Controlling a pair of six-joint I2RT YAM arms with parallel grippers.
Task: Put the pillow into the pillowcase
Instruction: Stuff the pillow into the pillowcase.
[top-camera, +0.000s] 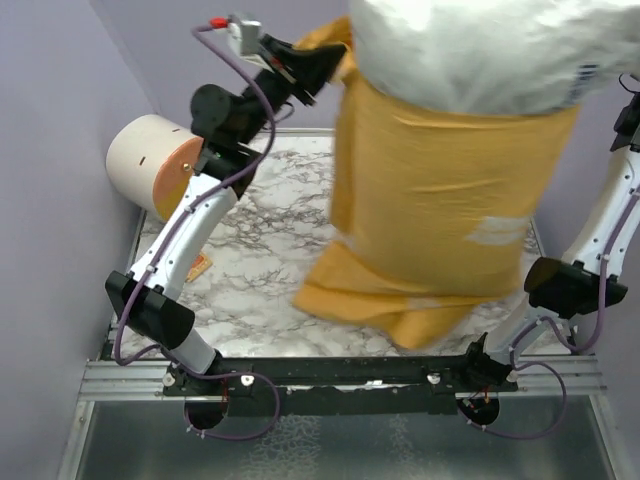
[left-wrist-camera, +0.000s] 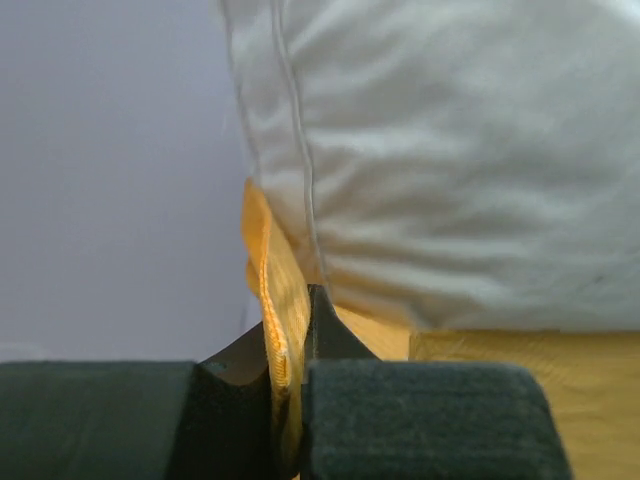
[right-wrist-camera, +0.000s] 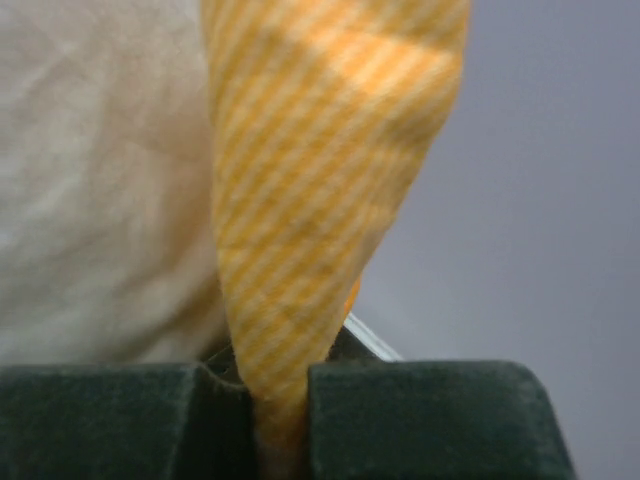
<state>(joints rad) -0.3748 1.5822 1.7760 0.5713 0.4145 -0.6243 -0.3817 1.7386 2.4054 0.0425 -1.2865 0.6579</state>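
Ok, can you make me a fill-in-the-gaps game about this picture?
1. The white ___ sticks out of the pillowcase's top.
2. The left pincer and right pincer are both ___ on the pillowcase.
3. The cream-and-orange cylinder lies on the robot's ___ side.
Missing words: pillow, shut, left.

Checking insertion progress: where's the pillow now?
Top view, upper right: the pillow pokes out of the pillowcase, whose mouth the left claw and right claw pinch.
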